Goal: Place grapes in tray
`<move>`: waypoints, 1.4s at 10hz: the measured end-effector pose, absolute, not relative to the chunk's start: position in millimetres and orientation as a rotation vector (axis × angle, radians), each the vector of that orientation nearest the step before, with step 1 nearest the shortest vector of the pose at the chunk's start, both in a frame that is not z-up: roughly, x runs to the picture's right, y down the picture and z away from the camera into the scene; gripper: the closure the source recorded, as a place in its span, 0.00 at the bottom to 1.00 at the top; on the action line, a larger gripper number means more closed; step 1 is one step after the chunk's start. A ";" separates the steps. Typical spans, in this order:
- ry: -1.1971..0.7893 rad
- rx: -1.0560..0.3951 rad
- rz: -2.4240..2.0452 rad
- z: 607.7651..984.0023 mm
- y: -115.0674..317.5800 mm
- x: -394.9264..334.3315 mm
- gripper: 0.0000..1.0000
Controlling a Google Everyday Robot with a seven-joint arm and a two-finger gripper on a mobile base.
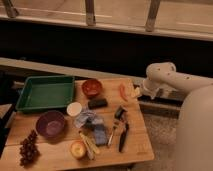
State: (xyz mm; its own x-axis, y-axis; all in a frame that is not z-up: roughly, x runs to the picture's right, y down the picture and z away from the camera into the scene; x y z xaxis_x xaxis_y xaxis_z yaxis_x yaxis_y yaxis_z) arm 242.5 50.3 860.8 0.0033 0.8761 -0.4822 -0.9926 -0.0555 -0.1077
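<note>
The grapes (28,148), a dark red-purple bunch, lie on the wooden table at its front left corner, just below the purple bowl (51,123). The green tray (47,78) sits at the table's back left and looks empty. My white arm (161,77) bends in from the right. My gripper (137,92) is at the table's right back edge, next to an orange-red item (123,91). It is far from both the grapes and the tray, and nothing shows in its hold.
A red-brown bowl (92,87) stands right of the tray. A white cup (74,108), black block (97,103), blue packet (95,127), black utensils (121,131) and a round fruit (78,148) crowd the table's middle. A dark wall and railing run behind.
</note>
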 end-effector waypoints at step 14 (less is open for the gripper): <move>0.286 -0.451 1.475 853.6 39.2 229.8 0.23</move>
